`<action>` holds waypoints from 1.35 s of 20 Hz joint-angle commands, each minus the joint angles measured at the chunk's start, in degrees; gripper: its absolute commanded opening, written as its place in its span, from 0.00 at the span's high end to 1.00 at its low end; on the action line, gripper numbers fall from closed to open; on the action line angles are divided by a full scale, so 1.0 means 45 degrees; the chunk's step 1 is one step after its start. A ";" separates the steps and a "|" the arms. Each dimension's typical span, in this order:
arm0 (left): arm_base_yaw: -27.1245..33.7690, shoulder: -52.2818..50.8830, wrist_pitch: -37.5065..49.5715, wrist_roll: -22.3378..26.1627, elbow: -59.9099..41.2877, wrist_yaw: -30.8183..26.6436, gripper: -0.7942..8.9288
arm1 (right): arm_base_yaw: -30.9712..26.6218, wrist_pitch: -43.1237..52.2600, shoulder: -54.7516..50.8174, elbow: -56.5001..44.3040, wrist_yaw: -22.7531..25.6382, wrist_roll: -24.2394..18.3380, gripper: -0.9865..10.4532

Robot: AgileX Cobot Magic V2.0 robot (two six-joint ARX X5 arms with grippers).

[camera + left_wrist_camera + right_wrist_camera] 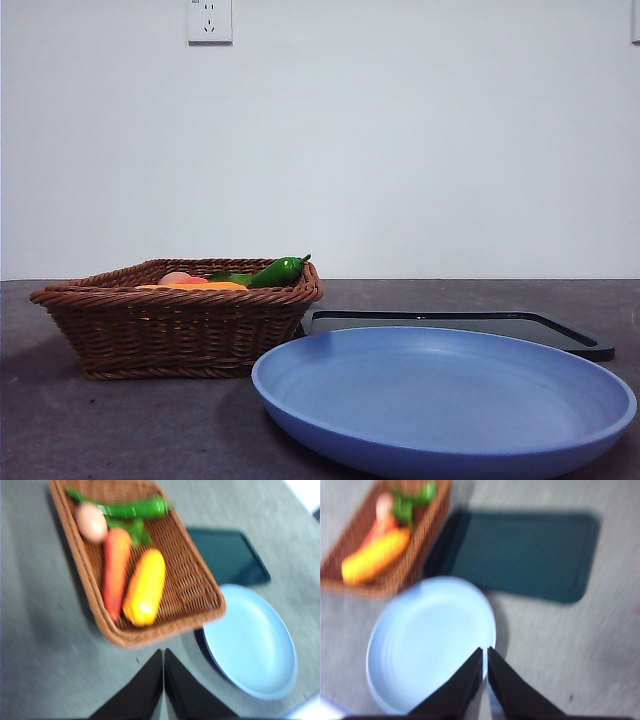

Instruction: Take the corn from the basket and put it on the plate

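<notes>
I find the corn [145, 586] untouched in the basket [197, 592]; both claws closed, empty. Next: left claw [163, 652] opens, descends onto the cob.

Pepper [131, 509], carrot [115, 570], peach [91, 522], black tray [522, 555].

The yellow corn [144, 587] lies flat in the brown wicker basket [175, 325], at the left. The empty blue plate [445, 400] sits near right.
</notes>
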 commanded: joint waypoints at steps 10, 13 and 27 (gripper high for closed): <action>-0.0049 0.0209 0.0393 0.0476 0.0257 0.0102 0.54 | 0.0544 0.0350 0.1156 0.0257 0.0005 -0.0189 0.66; -0.0141 0.0253 0.0389 0.0476 0.0257 0.0102 0.53 | 0.0549 0.0500 0.1554 0.0262 -0.0053 0.0053 0.66; -0.0214 0.0262 0.0384 0.0471 0.0257 0.0117 0.53 | 0.2176 0.2764 0.7898 0.0267 0.0112 0.0170 0.66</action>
